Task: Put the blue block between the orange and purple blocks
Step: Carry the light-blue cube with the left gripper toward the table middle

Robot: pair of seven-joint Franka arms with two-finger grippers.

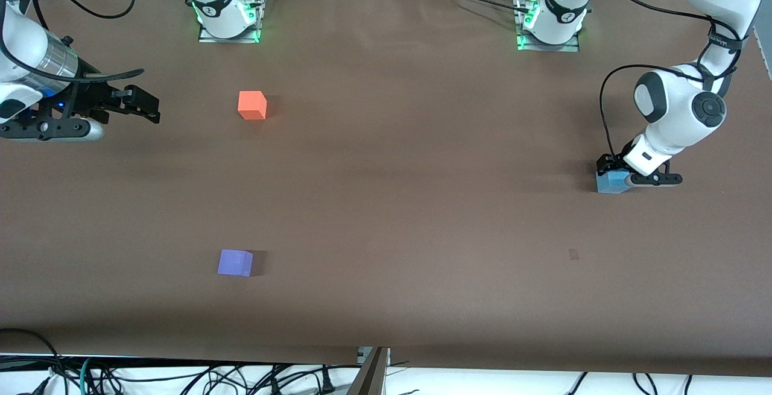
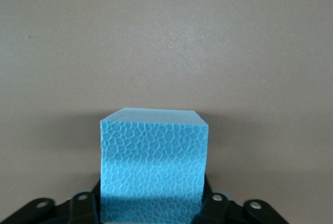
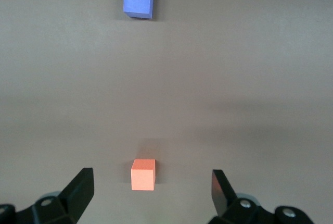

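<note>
The blue block [image 1: 608,183] rests on the table at the left arm's end. My left gripper [image 1: 615,176] is down on it, and its fingers press both side faces; in the left wrist view the block [image 2: 153,156] fills the space between the left gripper's [image 2: 153,211] fingers. The orange block [image 1: 252,105] sits toward the right arm's end, and the purple block [image 1: 235,262] lies nearer the front camera than it. My right gripper [image 1: 151,107] is open and empty in the air, beside the orange block. The right wrist view shows the orange block [image 3: 143,174] between the right gripper's [image 3: 151,178] fingers and the purple block [image 3: 138,0].
The brown table cover [image 1: 392,202] has a small dark mark [image 1: 573,254]. The two arm bases [image 1: 228,15] [image 1: 549,21] stand along the edge farthest from the front camera. Cables [image 1: 181,377] hang at the edge nearest it.
</note>
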